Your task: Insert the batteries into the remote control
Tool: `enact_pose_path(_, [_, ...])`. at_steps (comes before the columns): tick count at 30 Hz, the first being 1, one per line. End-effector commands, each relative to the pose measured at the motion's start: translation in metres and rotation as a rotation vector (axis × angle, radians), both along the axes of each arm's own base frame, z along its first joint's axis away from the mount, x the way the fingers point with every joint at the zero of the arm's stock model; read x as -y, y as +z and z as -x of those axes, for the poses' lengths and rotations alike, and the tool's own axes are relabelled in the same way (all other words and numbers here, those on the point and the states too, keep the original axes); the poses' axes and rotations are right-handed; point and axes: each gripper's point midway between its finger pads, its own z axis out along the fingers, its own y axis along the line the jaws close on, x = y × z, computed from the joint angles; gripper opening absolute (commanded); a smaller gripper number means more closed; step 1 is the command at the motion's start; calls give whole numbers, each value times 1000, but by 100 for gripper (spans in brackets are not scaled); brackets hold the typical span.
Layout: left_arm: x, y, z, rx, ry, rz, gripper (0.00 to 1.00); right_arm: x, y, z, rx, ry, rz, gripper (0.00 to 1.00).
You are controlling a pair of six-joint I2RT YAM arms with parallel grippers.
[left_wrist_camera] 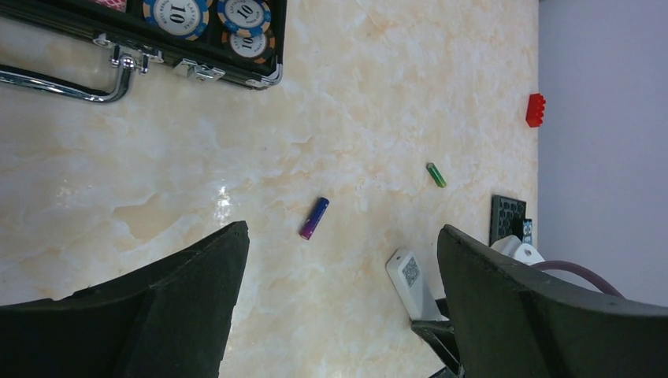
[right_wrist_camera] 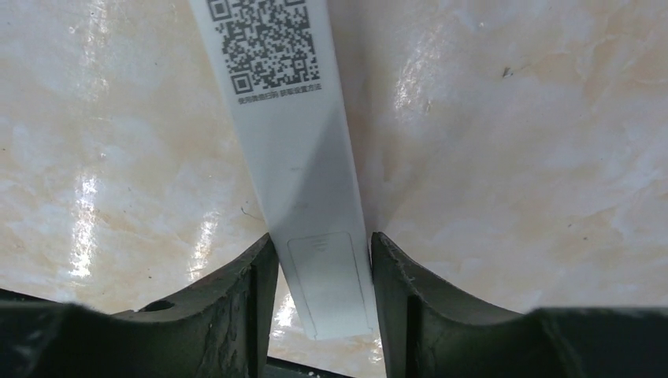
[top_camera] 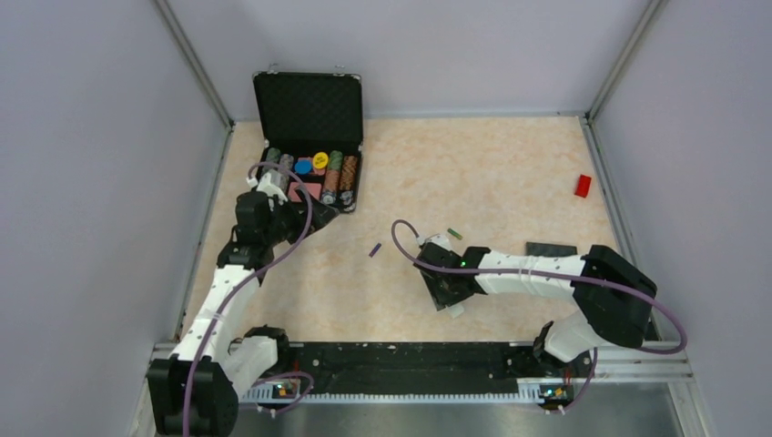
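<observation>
On the beige marbled table between grey walls, right pincer clamps the remote control, left pincer apart.

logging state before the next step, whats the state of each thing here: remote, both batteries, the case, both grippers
remote control: lying flat, QR side up
green battery: lying loose, not loaded
purple battery: lying loose, not loaded
case: open, lid upright
left gripper: open, empty
right gripper: shut on the remote control's end
</observation>
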Motion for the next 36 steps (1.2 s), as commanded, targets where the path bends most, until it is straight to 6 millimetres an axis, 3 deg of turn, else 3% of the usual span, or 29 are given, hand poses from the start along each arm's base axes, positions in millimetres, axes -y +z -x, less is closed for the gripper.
enact_pose_path(1, [10,6,-1,32,-57,40,93,-8,-1,-8,53,24,-11,42])
enact_pose_path(5, [14,8,0,22,-52,80,93,-23,12,-16,92,36,-85,23])
enact_pose_path(14, [54,43,14,164,-163,333,93,-86,113,-41,264,75,-446,23])
enact_pose_path(20, [84,59,28,198,-321,355,92,-115,158,-50,303,109,-564,23])
enact_pose_path(23, [93,68,34,229,-378,343,92,-126,174,-53,318,131,-602,23])
enact_pose_path(27, [105,64,40,217,-439,329,93,-139,190,-55,328,166,-636,24])
enact_pose_path(36, [131,65,45,223,-501,331,91,-155,200,-51,304,223,-683,25])
